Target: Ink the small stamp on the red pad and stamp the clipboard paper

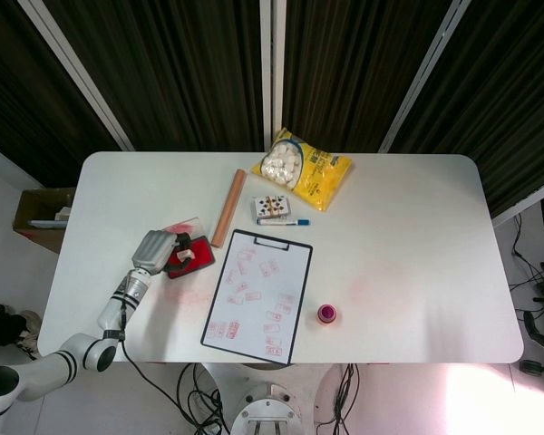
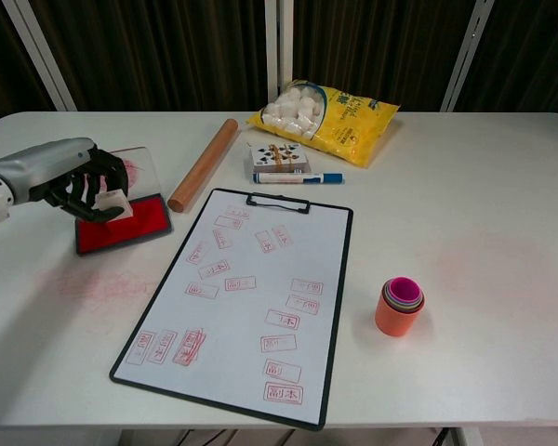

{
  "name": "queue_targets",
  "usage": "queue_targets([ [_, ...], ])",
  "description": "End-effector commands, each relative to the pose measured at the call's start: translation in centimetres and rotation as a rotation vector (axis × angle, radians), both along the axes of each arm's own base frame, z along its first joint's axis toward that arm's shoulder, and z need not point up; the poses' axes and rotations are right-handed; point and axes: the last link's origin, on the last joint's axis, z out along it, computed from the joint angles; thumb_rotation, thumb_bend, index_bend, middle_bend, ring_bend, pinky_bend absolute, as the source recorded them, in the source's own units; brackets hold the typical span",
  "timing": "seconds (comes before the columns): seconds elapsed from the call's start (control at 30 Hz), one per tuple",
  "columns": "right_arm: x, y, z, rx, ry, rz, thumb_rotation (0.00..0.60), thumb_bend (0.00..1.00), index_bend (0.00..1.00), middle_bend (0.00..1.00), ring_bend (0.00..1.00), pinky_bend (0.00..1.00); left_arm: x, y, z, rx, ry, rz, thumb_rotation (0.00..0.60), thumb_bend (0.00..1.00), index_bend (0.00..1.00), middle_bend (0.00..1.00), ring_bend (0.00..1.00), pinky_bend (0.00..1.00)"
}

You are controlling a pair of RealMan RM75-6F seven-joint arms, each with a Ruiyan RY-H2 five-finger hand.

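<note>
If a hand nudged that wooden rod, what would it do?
The rod is round and lies flat on the table, so it would probably roll sideways. It looks stiff, likely solid wood, and unlikely to bend.

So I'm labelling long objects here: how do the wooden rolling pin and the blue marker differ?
The wooden rolling pin is tan, thick and long; the blue marker is white-bodied with blue ends, thin and short. The rolling pin lies diagonally left of the clipboard; the marker lies nearly level, just above its clip. Both lie flat, untouched.

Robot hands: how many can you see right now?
1. The left robot hand holds the small stamp over the red ink pad, table's left side. The right one is outside both views.
</note>
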Motion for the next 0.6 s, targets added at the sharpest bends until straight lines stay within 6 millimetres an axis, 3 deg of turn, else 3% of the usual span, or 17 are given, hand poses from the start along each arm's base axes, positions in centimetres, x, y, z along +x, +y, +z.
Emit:
queue_targets([
  [0.03, 0.0, 0.0, 0.0, 0.000, 0.000, -0.001, 0.600, 0.32, 0.00, 0.00, 0.00, 0.00, 0.0, 0.0, 0.0, 0.001, 0.000, 0.001, 0.600, 0.40, 0.66, 0.69, 0.60, 0.63],
  [0.33, -0.1, 0.2, 0.1, -0.007, -0.011, 0.002, 0.600, 0.33, 0.00, 0.00, 0.00, 0.00, 1.0, 0.1, 1.0, 0.016, -0.030, -0.020, 0.600, 0.41, 0.66, 0.69, 0.61, 0.65],
  [0.47, -0.2, 0.2, 0.4, -0.018, -0.018, 0.006, 0.600, 0.32, 0.00, 0.00, 0.00, 0.00, 3.1, -0.6, 2.3, 0.009, -0.041, -0.089, 0.600, 0.41, 0.66, 0.69, 0.62, 0.66],
  [0.6, -0.3, 0.2, 0.5, -0.017, -0.025, 0.011, 0.600, 0.33, 0.00, 0.00, 0.00, 0.00, 6.7, -1.8, 3.5, 0.000, -0.094, -0.171, 0.600, 0.41, 0.66, 0.69, 0.62, 0.66],
])
